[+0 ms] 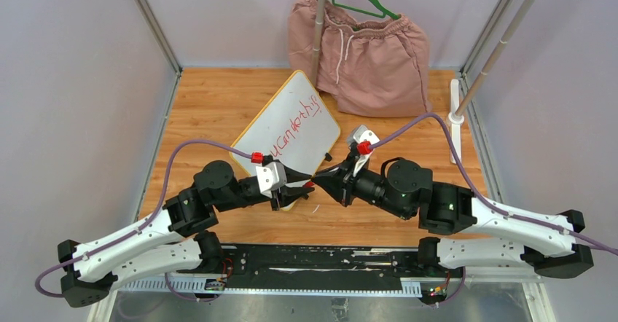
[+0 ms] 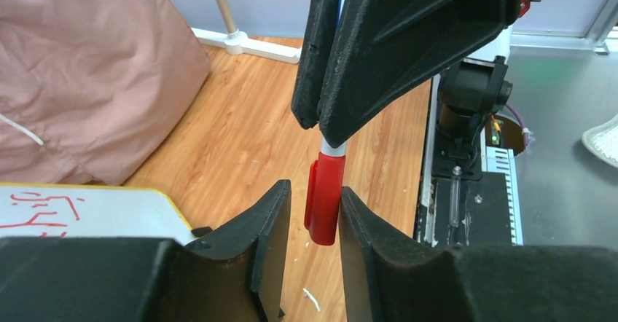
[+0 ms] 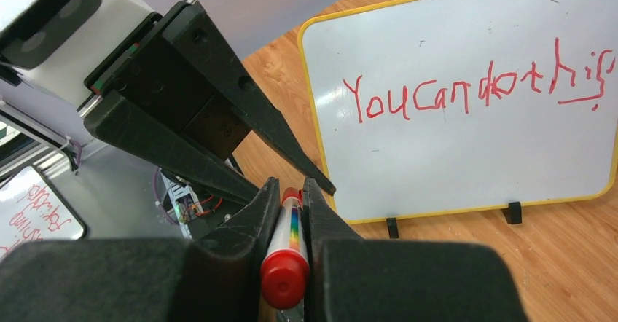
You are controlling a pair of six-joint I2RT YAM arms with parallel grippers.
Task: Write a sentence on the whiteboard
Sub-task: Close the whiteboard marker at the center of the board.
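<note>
The whiteboard (image 1: 310, 138) lies tilted mid-table, with a yellow rim and black feet; it also shows in the right wrist view (image 3: 474, 162) and partly in the left wrist view (image 2: 95, 209). The sentence (image 3: 474, 92) is red lettering reading "Youcandothis", its end underlined (image 1: 295, 122). My right gripper (image 1: 321, 178) (image 3: 290, 185) is shut on a red-ended marker (image 3: 286, 242). The marker's red cap (image 2: 324, 198) hangs between the fingers of my left gripper (image 1: 304, 184) (image 2: 315, 191). One finger touches the cap and a small gap shows at the other. The two grippers meet tip to tip by the board's near corner.
Pink shorts (image 1: 364, 56) on a green hanger (image 1: 362, 0) hang from a rack pole (image 1: 318, 23) at the back. Another rack pole's white base (image 1: 455, 118) stands at the right. A black rail (image 1: 313, 260) runs along the near edge.
</note>
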